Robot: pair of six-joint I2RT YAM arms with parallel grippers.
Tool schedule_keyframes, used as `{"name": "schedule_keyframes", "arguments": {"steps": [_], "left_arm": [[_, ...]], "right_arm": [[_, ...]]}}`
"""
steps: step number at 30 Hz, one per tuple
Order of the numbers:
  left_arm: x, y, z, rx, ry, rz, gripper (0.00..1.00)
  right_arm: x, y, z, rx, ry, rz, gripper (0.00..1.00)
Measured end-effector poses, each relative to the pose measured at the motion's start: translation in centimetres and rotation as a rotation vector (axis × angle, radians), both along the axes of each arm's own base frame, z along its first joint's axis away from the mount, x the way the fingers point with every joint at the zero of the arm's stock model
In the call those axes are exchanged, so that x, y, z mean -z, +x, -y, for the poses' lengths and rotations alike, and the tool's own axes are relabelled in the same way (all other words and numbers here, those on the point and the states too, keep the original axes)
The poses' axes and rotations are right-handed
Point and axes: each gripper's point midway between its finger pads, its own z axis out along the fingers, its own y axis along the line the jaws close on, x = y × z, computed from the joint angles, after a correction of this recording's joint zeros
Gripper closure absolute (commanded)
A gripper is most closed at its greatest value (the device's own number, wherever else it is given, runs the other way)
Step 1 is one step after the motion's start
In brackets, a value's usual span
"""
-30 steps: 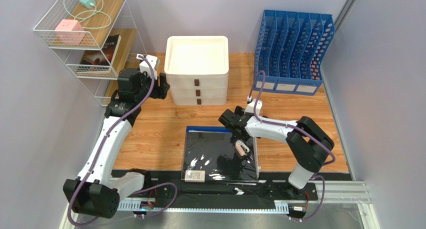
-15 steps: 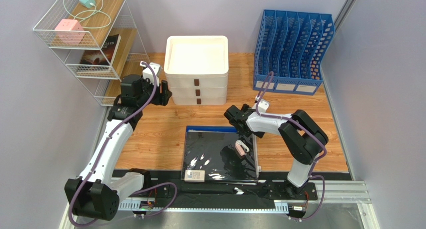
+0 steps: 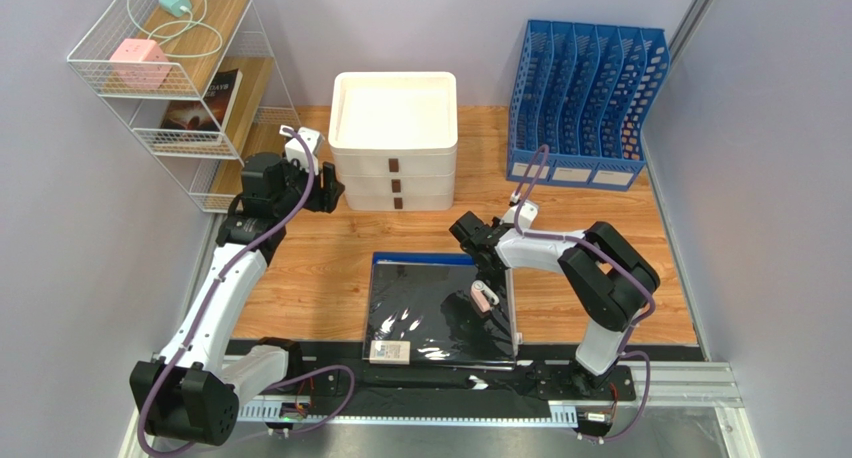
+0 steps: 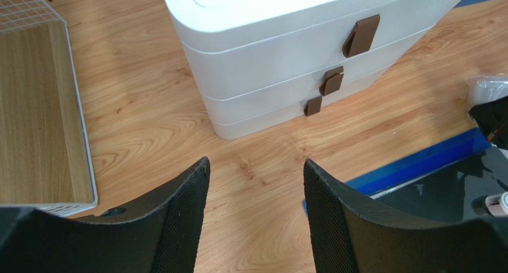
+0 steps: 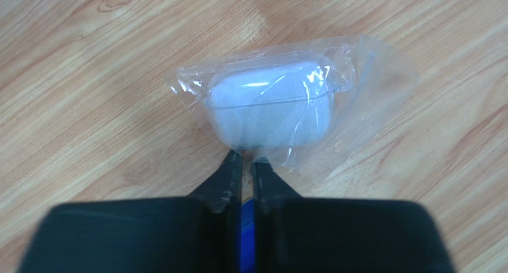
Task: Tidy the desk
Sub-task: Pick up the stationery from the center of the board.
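Nearest you, on the wooden surface that spans the whole work area, lies a black glossy pad carrying a small white box and a pink-and-white item. Just past the pad's far edge, your right tool is clenched on the near seam of a clear plastic bag holding a rounded white case. Whether the bag rests on the wood or hangs just above it, I cannot tell. Treat the package as light: a hard, smooth case loose inside soft, slippery film. A pinch on the seam alone will probably let it swing and could slip, so a hold across the case's body through the film would likely be firmer. Your right arm lies low, elbow folded near its base, forearm running left toward the middle of the surface. Farther out on the left, your left tool is spread wide and empty. It hovers over bare wood, facing the front corner of the white three-drawer unit, with its arm stretched long. Beyond stand a blue file rack at far right and a white wire shelf at far left.
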Motion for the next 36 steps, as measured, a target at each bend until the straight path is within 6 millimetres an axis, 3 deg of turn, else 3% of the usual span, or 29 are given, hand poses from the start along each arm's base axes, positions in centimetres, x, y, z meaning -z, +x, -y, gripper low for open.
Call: {"name": "schedule_keyframes", "arguments": {"steps": [10, 15, 18, 21, 26, 31, 36], "left_arm": [[0.5, 0.3, -0.2, -0.011, 0.005, 0.000, 0.36], [0.5, 0.5, -0.3, -0.017, 0.005, 0.008, 0.36], [0.6, 0.7, -0.4, -0.023, 0.008, 0.010, 0.36], [0.9, 0.8, -0.6, -0.037, 0.013, 0.005, 0.36], [1.0, 0.9, -1.2, -0.062, 0.022, 0.006, 0.36], [1.0, 1.1, -1.8, -0.082, 0.022, 0.006, 0.36], [1.1, 1.1, -2.0, -0.090, 0.018, 0.004, 0.36]], "right_arm": [[-0.2, -0.3, -0.4, -0.044, 0.010, -0.002, 1.00], [-2.2, -1.1, -2.0, -0.123, -0.016, 0.009, 1.00], [-5.5, -1.0, -4.4, -0.191, -0.031, 0.058, 1.00], [-10.1, -0.6, -7.1, -0.256, 0.000, 0.143, 1.00], [-16.3, -0.1, -9.0, -0.326, 0.038, 0.234, 1.00], [-20.9, 0.7, -10.8, -0.409, 0.040, 0.270, 1.00], [-26.0, 2.1, -13.9, -0.511, 0.051, 0.315, 1.00]]}}
